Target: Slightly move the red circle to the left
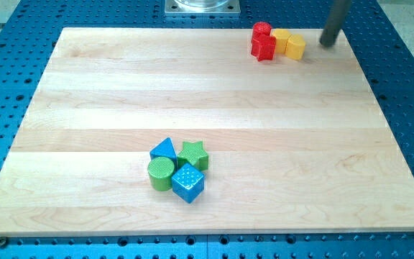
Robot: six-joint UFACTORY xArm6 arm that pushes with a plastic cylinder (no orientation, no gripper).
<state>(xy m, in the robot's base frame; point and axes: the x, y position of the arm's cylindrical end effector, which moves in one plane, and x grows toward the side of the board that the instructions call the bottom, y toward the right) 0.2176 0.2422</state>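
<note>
The red circle [262, 30] stands near the board's top edge, right of centre. A second red block [264, 47], of irregular shape, touches it just below. Two yellow blocks sit to their right: one [280, 39] against the red pair and a hexagon-like one [295, 47] beside it. My tip [328, 43] is at the view's top right, a short way right of the yellow blocks and apart from them. The rod rises out of the view's top.
A cluster sits low at centre-left: a blue triangle [164, 150], a green star [192, 154], a green circle [162, 173] and a blue cube [187, 182]. The wooden board [192, 93] lies on a blue perforated table. A metal mount [202, 6] is at the top.
</note>
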